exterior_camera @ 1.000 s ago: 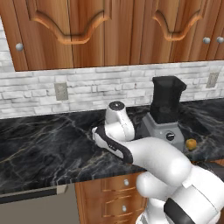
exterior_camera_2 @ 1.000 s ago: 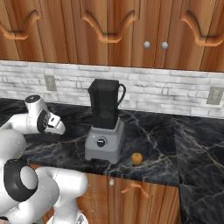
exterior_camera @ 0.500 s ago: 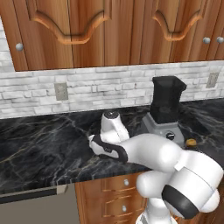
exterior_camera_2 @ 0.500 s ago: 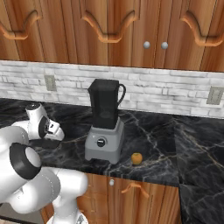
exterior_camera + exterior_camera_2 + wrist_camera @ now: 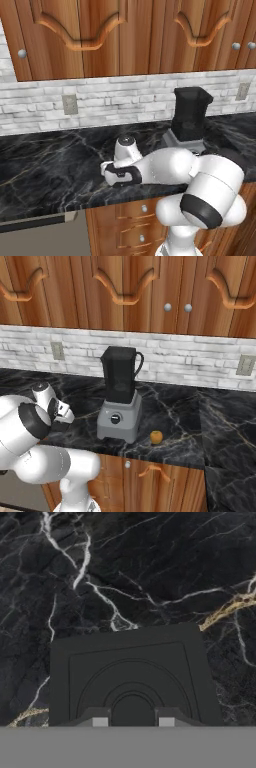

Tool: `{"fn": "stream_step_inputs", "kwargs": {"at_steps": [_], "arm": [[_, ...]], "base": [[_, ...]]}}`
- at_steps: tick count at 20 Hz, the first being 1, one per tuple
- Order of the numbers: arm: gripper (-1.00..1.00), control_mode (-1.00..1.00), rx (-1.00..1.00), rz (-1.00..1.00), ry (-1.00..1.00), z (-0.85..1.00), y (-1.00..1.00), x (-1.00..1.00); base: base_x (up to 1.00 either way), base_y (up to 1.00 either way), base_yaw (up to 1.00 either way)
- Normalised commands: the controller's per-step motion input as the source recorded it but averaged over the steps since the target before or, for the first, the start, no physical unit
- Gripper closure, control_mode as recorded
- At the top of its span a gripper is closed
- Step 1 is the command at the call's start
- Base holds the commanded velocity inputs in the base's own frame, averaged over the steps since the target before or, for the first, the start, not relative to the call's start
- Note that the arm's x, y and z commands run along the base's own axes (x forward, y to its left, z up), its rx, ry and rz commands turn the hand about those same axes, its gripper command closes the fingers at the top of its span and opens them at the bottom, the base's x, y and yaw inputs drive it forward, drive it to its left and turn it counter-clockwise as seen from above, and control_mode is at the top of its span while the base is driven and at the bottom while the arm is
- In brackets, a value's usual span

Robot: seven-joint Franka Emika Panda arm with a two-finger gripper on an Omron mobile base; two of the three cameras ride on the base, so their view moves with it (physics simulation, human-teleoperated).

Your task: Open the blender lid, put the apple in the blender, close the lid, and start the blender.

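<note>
The blender (image 5: 189, 116) (image 5: 120, 381) stands on the black marble counter, its dark jar uncovered at the top. Right of its grey base lies the small orange apple (image 5: 156, 437). My gripper (image 5: 132, 722) (image 5: 120, 181) (image 5: 62, 421) is down low over the counter, left of the blender. It is shut on the round knob of the blender lid (image 5: 131, 672), a flat black square cap. The lid lies level just over or on the marble; I cannot tell if it touches.
The counter (image 5: 45, 165) stretches left of the hand. Wooden cabinets (image 5: 130, 291) hang above a white brick backsplash with outlets (image 5: 69, 104). My own white arm covers the counter in front of the blender in the left base view.
The hand has sunk from about the height of the blender's base down to the counter, with the lid still in its grip. The blender and apple have not moved.
</note>
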Motion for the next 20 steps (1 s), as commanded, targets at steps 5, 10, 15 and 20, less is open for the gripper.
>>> {"fn": "stream_step_inputs", "kwargs": {"at_steps": [5,10,15,20], "arm": [[-1.0,-1.0,0.06,0.0,0.0,-0.05,0.0,0.0],[-1.0,-1.0,0.07,0.0,-0.05,0.34,-0.18,-0.23],[-1.0,-1.0,0.07,0.0,-0.15,0.5,-0.35,-0.47],[-1.0,-1.0,0.04,-0.04,-0.13,0.61,-0.53,-0.53]], "base": [[0.0,0.0,0.0],[0.0,0.0,0.0],[0.0,0.0,0.0],[0.0,0.0,0.0]]}}
